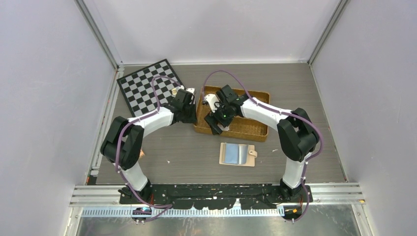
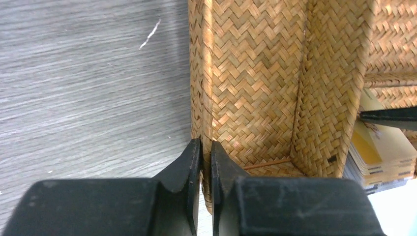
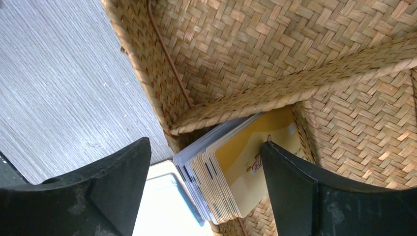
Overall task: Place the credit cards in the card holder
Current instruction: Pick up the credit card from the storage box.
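Observation:
A stack of credit cards (image 3: 236, 172), yellow-faced on top with blue ones behind, leans in a corner compartment of the wicker tray (image 3: 236, 44). My right gripper (image 3: 206, 147) is open and straddles the stack, its right finger against the top card's face. The same cards (image 2: 378, 147) show past a divider in the left wrist view. My left gripper (image 2: 206, 142) is shut on the tray's left wall (image 2: 199, 98). The card holder (image 1: 237, 154) lies open on the table in front of the tray (image 1: 255, 129), clear sleeve up. From above, both grippers (image 1: 189, 105) (image 1: 216, 120) sit at the tray's left end.
A checkered board (image 1: 147, 87) lies at the back left, close behind my left arm. The tray has woven dividers (image 2: 329, 88) between its compartments. Walls enclose the table on three sides.

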Controlling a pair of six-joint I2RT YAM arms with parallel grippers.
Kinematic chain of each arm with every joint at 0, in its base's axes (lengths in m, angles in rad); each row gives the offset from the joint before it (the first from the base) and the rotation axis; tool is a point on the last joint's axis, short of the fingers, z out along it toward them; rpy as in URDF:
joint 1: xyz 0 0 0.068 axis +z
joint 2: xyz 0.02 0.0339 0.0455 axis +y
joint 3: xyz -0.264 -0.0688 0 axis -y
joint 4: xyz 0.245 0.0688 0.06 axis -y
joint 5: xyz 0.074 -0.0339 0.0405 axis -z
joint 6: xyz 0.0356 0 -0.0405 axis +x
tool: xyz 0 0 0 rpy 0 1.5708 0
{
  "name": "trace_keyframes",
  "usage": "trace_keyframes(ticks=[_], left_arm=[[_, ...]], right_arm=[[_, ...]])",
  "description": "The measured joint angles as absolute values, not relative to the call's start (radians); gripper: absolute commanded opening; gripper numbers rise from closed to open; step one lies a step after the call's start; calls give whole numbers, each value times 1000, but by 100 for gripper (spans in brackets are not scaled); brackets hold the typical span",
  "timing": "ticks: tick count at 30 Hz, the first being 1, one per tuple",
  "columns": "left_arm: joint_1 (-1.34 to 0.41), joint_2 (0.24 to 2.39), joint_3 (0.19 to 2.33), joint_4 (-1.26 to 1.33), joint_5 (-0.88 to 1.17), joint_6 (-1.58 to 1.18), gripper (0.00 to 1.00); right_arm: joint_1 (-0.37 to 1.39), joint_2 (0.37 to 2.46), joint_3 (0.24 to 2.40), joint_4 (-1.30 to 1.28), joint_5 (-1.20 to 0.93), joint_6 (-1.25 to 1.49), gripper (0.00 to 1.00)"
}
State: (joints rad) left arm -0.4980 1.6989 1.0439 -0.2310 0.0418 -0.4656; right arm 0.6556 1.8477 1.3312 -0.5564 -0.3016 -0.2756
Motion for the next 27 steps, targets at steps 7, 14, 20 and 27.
trace_keyframes(ticks=[7, 14, 20, 27], left_arm=[[-498, 1715, 1079, -269, -2, -412, 0], [-498, 1715, 1084, -282, -19, -400, 0], [-498, 1720, 1092, -292, -19, -388, 0], [-498, 1724, 1098, -297, -19, -381, 0]], right_arm=[[680, 1803, 1325, -582, -298, -251, 81], [686, 1752, 1324, -596, -320, -216, 75], [686, 1753, 1314, -602, -310, -207, 77], [686, 1758, 1305, -595, -243, -209, 83]])
